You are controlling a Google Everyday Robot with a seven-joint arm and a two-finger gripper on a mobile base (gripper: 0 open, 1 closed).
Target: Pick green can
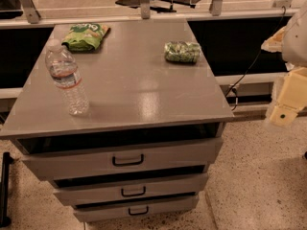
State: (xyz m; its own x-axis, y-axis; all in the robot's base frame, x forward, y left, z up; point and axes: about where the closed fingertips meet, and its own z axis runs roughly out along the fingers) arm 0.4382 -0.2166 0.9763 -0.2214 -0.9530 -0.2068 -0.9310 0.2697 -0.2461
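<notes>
The green can (182,51) lies on its side on the grey cabinet top (139,90), at the far right of the top. Its body is mottled green and white. My gripper (284,110) is a cream-coloured piece at the right edge of the camera view. It hangs off the cabinet's right side, above the floor, well to the right of the can and nearer than it. It holds nothing that I can see.
A clear water bottle (67,78) stands upright near the front left of the top. A flat green snack bag (86,36) lies at the far left. Three drawers with black handles (128,160) are below. A black cable (247,73) hangs behind the cabinet's right side.
</notes>
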